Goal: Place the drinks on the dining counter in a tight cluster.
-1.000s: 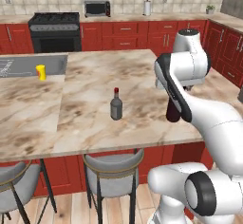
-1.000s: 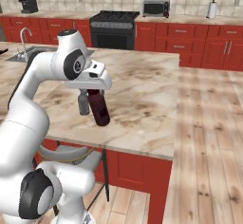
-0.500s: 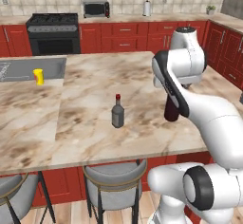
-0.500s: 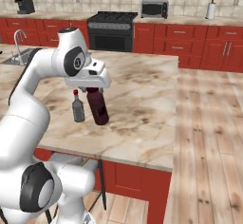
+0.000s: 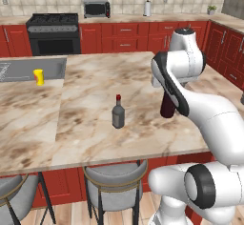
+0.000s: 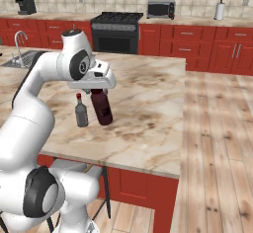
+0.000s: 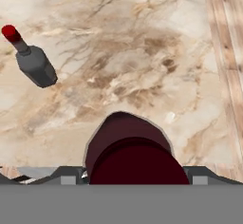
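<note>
Maroon bottle (image 6: 102, 107) clamped between jaws, tilted

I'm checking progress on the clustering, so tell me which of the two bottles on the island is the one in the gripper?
The dark maroon bottle, clamped at its top by the gripper. The grey bottle with the red cap stands free on the dining counter just beside it.

Glossy marbled counter (image 5: 95, 138), grey glass bottle (image 5: 118, 116)

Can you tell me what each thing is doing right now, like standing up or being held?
maroon bottle: held in the claw, tilted, above the dining counter.
claw: closed around the maroon bottle.
grey bottle: standing upright on the counter, red cap on.
yellow cup: standing upright, far off.
</note>
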Controlling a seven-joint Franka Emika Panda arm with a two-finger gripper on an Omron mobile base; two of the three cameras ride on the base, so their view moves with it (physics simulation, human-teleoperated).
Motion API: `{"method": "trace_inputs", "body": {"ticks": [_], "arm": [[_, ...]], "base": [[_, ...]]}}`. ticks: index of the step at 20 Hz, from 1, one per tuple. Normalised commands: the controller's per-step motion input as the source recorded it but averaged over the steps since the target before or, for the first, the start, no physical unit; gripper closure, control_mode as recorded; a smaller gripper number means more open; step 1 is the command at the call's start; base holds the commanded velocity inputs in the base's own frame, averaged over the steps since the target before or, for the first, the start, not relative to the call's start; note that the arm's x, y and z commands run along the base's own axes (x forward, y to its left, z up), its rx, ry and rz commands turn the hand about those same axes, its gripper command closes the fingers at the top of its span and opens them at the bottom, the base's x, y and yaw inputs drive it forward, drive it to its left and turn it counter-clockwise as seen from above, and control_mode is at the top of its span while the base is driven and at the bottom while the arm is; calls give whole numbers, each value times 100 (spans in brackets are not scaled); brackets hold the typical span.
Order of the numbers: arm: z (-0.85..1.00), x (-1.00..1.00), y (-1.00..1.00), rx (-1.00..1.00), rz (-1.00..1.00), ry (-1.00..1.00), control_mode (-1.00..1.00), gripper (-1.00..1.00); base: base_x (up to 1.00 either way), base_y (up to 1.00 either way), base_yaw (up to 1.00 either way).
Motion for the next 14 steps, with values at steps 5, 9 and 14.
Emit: {"method": "trace_inputs", "body": {"ticks": [5,9,14], "arm": [[-1,50,0,0,44,-10,-100,100],[0,0,11,0,29,0,-100,100],[-64,11,39,-7,20,7,-100,100]], "base": [[0,0,0],[0,0,0],[0,0,0]]}}
